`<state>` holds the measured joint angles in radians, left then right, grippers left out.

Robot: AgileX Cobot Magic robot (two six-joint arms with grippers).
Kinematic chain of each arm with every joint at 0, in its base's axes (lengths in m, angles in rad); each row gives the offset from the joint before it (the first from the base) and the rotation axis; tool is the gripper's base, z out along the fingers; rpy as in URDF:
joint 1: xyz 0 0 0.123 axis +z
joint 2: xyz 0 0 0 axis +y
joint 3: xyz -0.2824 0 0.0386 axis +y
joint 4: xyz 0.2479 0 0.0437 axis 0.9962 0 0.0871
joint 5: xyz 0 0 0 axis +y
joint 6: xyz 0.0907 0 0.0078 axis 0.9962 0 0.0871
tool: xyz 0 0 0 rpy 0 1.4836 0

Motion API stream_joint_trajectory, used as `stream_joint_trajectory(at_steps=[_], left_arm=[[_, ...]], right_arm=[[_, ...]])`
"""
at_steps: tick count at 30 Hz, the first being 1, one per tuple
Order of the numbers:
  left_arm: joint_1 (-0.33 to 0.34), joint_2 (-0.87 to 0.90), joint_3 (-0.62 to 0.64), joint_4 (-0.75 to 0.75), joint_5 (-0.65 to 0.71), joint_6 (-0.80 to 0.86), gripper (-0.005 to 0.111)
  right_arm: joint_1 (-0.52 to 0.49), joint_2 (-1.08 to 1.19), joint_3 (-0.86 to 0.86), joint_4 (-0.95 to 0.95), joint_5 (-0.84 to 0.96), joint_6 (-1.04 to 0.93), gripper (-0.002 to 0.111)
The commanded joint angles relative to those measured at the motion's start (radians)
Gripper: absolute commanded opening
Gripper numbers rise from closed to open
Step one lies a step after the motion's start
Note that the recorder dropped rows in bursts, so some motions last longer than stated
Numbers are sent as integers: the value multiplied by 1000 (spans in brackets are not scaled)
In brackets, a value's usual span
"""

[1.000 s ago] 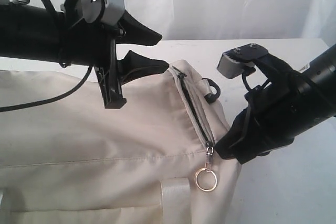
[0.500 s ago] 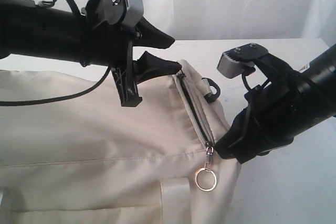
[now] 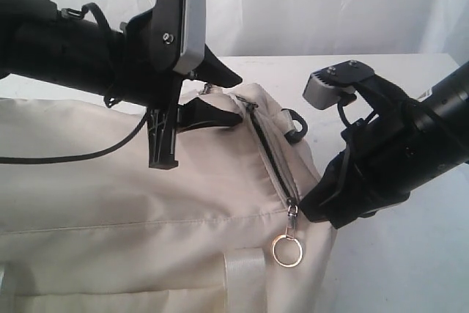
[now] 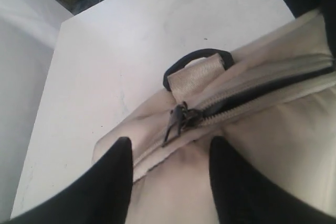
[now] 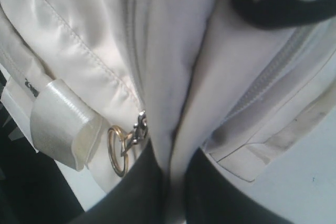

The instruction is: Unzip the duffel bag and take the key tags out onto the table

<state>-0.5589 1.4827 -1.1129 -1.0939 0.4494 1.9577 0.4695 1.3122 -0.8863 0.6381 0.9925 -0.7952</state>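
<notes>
While the right hand (image 3: 306, 207) clamps the bag (image 3: 110, 174), filling the lower left, beside its ring pull (image 3: 287, 251), the open, empty left hand (image 3: 234, 99) might snag cloth and jam the zipper (image 3: 271, 153).

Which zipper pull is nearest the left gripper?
The small dark pull, just ahead of the open jaws of the left gripper. The metal ring pull hangs lower down, by the right gripper.

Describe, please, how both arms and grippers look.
The left arm and right arm are thick black tubes. The left gripper and right gripper have tapered black fingers, each with a grey block. A black cable trails from the left arm.
</notes>
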Motion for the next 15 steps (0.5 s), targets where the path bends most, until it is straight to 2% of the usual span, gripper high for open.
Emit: stream_joint_trajectory(at_steps=[1,3,15], left_arm=[[-4,-4,-5,26,18,161,39],[-4,-4,-5,26,18,161,33],[-4,-6,-5,26,16,161,34]], right_arm=[[0,-3,3,-22,4,-8,0],[0,-3,3,-22,4,-8,0],[0,-3,3,-22,4,-8,0]])
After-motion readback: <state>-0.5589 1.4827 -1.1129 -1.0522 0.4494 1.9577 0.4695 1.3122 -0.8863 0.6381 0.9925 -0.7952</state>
